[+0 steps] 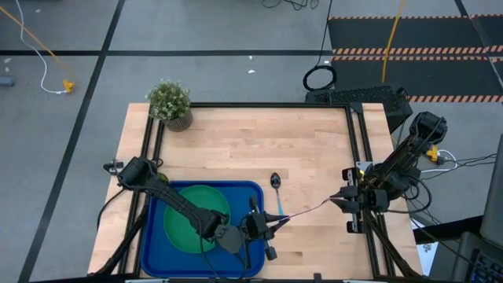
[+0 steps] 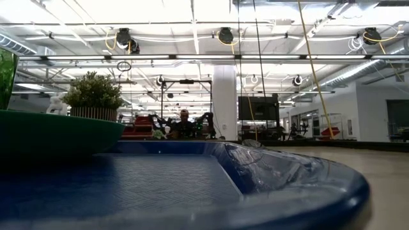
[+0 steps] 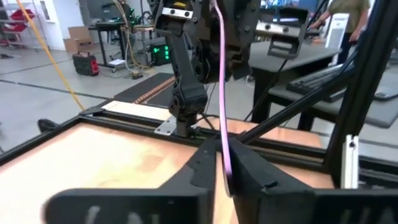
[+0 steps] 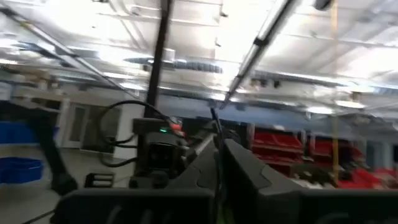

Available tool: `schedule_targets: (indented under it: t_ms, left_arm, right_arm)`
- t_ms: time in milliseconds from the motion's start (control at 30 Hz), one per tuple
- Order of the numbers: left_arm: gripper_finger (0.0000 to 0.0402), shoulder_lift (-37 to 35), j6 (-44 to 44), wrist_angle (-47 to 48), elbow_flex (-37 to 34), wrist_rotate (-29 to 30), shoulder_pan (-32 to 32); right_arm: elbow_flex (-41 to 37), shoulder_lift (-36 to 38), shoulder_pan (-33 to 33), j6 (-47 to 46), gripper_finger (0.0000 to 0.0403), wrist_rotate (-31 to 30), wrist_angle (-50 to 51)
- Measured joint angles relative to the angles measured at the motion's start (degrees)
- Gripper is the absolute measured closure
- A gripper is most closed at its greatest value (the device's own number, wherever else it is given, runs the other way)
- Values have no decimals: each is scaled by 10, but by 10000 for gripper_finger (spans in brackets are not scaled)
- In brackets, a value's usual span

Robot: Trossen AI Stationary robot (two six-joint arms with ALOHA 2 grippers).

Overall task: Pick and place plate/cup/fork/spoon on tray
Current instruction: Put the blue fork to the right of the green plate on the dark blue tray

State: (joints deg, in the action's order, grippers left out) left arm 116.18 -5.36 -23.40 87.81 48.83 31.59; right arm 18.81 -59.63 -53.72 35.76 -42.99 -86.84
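The dark-blue tray (image 1: pixel 157 236) lies at the table's near edge with the green plate (image 1: pixel 185 224) on it; both show in the low view (image 2: pixel 192 172) (image 2: pixel 51 131). A translucent green thing (image 2: pixel 5 73), apparently the cup, rises at that view's left edge; my left arm hides it from above. The spoon (image 1: pixel 276 189) lies on the table just right of the tray. The thin pink fork (image 1: pixel 306 211) spans between my left gripper (image 1: pixel 275 223) and my right gripper (image 1: pixel 336 201), both shut on it. My left gripper pinches the fork's left end (image 3: pixel 225 163) between its two fingers, level, pointing toward the table's right edge. The fork runs along the fingers and on to the right arm, clear of the table. My right gripper pinches the fork's right end (image 1: pixel 332 203), pointing toward the table's left edge; the fork (image 4: pixel 216 134) shows only as a thin line between its fingers.
A small potted plant (image 1: pixel 170 102) stands at the table's far left corner. Black frame rails (image 1: pixel 357 157) run along the table's edges. Bare wood lies between the plant and the spoon. A person (image 2: pixel 184 124) sits far off in the room behind.
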Motion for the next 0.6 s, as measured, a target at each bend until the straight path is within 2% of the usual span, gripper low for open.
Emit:
schedule_targets:
  t_ms: [200,333,500,600]
  left_arm:
    - [295,-1,-9,46,0,6,8]
    - [254,-16,-6,69,0,19,20]
    - [218,-35,-8,83,0,69,32]
    - [207,-39,-5,75,0,88,33]
  right_arm:
    - [2,0,-8,9,401,-85,0]
    - [24,0,-26,36,402,-173,9]
    - [59,0,-30,49,402,-300,92]
    - [74,0,-26,24,402,-342,155]
